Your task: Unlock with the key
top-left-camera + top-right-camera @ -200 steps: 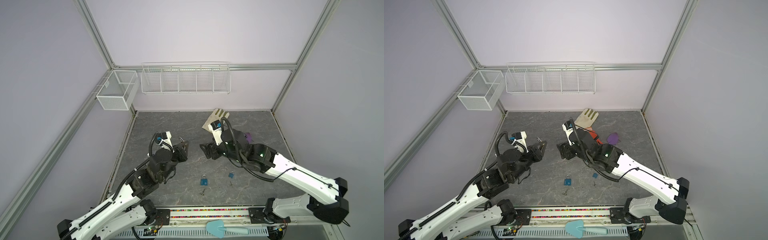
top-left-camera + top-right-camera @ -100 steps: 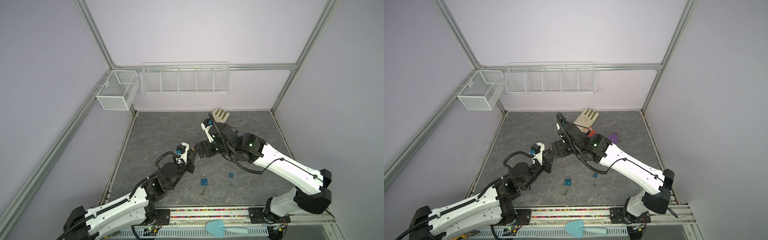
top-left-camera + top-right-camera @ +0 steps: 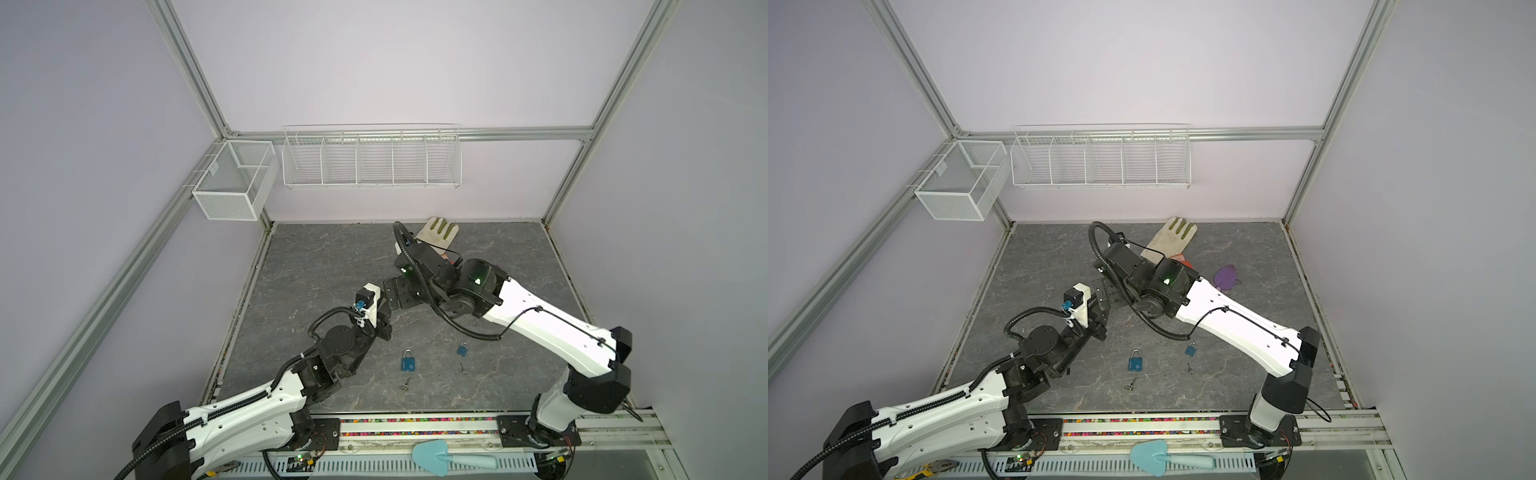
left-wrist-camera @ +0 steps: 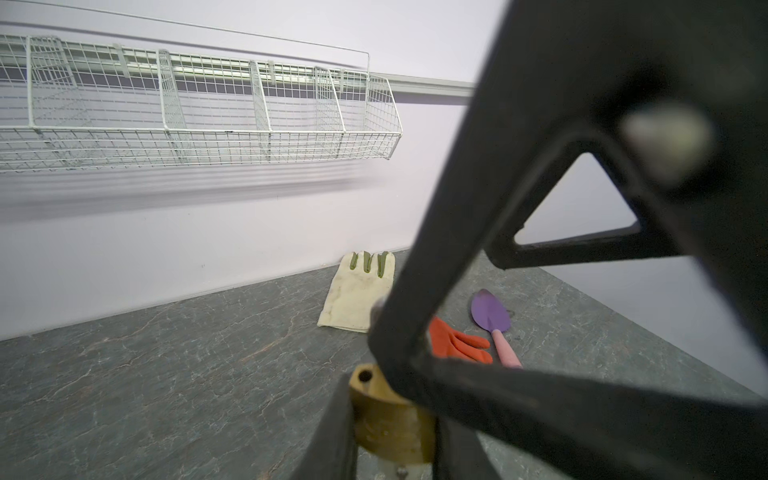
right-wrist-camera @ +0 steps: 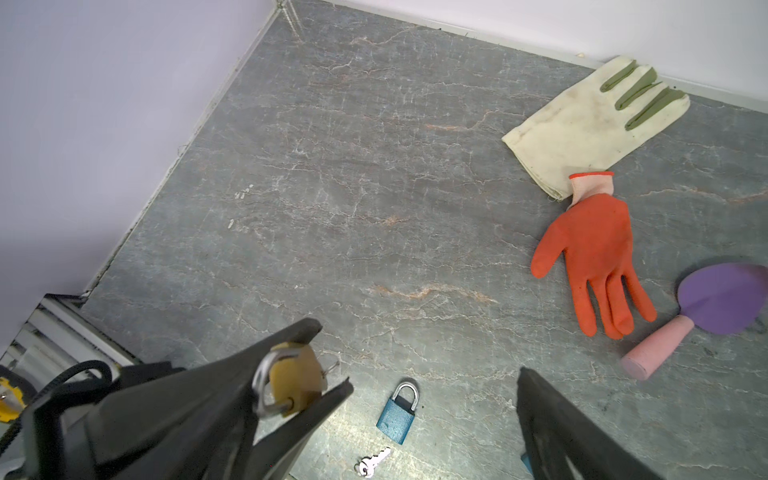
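Two blue metal locks lie on the dark grey marbled desk (image 3: 324, 266): the larger blue padlock (image 3: 409, 360) with a small silver key (image 3: 405, 384) near it, and the smaller blue padlock (image 3: 462, 349) with a second silver key (image 3: 462, 367) near it. The left end effector (image 3: 384, 320) pinches a brass padlock (image 4: 386, 415) by its body. The right end effector (image 3: 398, 293), just beside it, is spread wide. A cream work glove (image 5: 590, 124), an orange glove (image 5: 594, 257) and a purple trowel with a pink handle (image 5: 723, 299) lie toward the back wall.
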{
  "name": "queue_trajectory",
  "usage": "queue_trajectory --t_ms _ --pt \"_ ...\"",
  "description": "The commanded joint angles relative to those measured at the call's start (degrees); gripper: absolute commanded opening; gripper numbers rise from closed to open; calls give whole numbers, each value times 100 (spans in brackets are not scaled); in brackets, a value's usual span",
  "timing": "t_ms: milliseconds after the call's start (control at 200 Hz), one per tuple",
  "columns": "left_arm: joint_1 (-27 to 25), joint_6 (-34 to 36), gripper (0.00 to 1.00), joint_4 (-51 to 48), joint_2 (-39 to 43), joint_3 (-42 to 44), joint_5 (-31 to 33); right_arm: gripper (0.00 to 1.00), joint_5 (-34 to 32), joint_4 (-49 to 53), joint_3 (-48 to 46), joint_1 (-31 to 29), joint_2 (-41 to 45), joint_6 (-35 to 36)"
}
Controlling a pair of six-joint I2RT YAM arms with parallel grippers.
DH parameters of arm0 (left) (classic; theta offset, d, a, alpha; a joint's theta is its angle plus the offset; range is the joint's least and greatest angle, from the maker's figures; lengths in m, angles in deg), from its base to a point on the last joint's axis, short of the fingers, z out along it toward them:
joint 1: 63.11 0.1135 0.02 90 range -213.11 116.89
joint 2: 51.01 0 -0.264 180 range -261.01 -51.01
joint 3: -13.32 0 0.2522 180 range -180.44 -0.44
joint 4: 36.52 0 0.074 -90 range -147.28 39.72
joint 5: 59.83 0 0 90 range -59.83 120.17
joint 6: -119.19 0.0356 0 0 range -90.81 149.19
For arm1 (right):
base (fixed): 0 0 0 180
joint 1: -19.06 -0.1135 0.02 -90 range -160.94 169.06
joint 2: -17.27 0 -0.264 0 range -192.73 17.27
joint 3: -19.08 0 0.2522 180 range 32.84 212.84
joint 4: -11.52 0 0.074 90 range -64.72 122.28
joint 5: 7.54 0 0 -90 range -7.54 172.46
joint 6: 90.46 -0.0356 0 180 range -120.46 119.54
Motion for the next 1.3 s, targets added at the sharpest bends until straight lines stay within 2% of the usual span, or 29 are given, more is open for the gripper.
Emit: queue_trajectory --t_ms 0,220,470,810,1294 --pt "-42 216 0 352 -87 60 204 98 -411 397 341 -36 -276 -117" --pt "-101 351 0 657 -178 159 342 99 -978 950 908 -45 -753 -134" --pt "-121 800 0 1017 -339 289 312 100 -1196 1511 1401 -36 -970 -131" --pt "-120 1066 0 1293 -407 380 290 99 -1012 1802 1438 96 -973 -16" --pt "-125 877 0 1260 -398 371 351 98 -862 1648 926 152 -362 130"
